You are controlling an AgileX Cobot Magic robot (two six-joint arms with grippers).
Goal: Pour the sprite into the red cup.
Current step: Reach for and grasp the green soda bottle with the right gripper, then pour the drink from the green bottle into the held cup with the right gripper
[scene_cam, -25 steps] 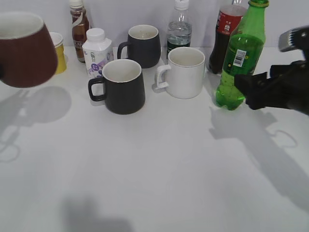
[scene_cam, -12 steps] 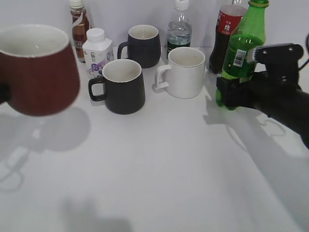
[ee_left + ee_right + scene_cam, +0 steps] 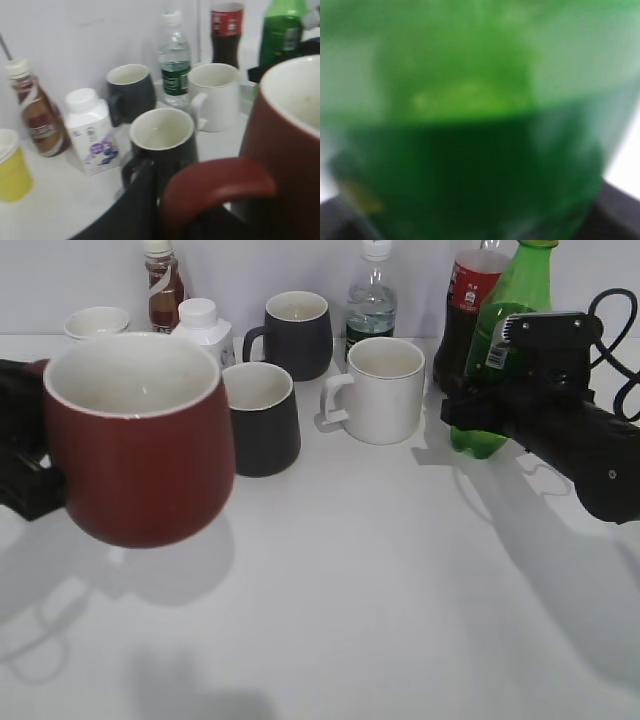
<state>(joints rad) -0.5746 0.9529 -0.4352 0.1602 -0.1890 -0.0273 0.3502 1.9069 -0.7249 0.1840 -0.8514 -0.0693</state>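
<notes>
Left gripper (image 3: 165, 210) closed on the loop handle of the red cup (image 3: 135, 435); cup held off the table (image 3: 350, 590), well to the left of the white mug (image 3: 382, 388) and in front of the near black mug (image 3: 262, 415). Mouth up, axis vertical, handle turned toward the holding arm, cream inside bare as far as visible. Judged held this way to present an open, level mouth for pouring. Right gripper (image 3: 470, 410) set against the lower body of the sprite (image 3: 515, 290), just right of the white mug and beside the cola bottle (image 3: 470, 300); bottle fills the right wrist view (image 3: 470, 125). Whether the jaws have closed on it: cannot tell. Bottle upright, long axis vertical, neck up, base apparently on the table. Low grip judged suited to tipping the neck leftward. Bottle and cup well apart; pour not yet begun.
</notes>
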